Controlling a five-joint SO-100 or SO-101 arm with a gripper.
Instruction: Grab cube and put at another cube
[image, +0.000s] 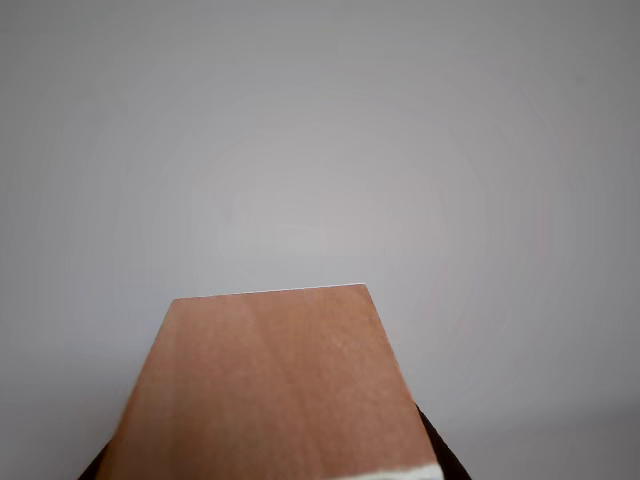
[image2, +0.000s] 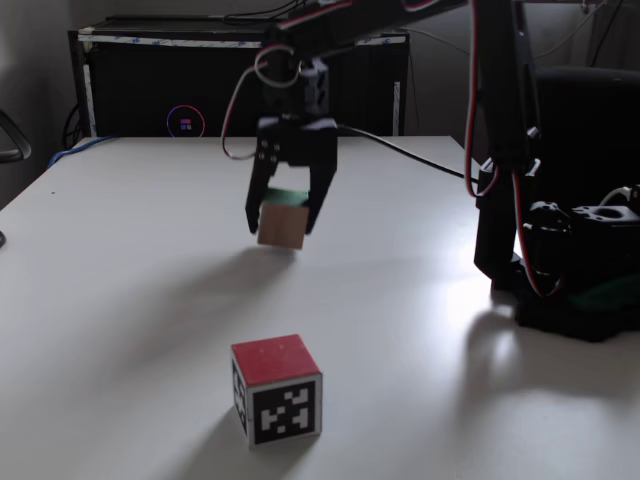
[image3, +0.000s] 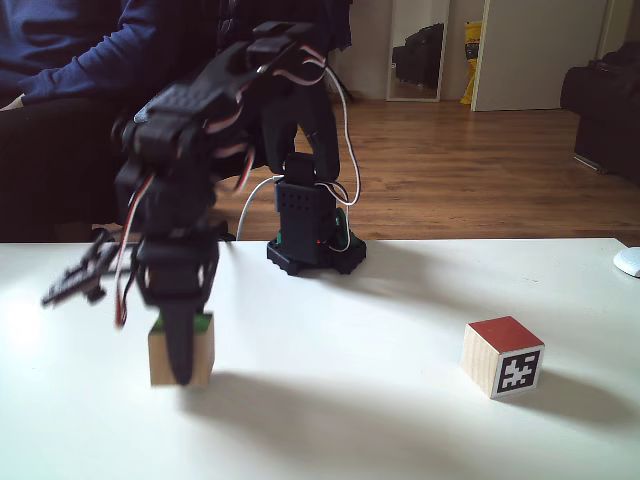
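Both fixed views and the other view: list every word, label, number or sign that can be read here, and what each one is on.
No readable words or numbers.
Red-topped cube: black-and-white square marker patterns on its side faces, a code, not text.
Black box at the back of the table: a small glowing round logo, too small to read.
Wooden cube held off the table in the gripper: plain wood and green, no markings.

1. Cube (image2: 282, 225): light-brown plain wood faces; green on its top side (image3: 181, 350).
2. Second cube (image2: 276, 389): red top, with black-and-white square marker patterns on the side faces.
3. Claw (image2: 283, 218): black; red, white and black wires on the arm.
4. Surface (image2: 120, 290): plain white.
5. Arm base (image3: 316, 240): black.
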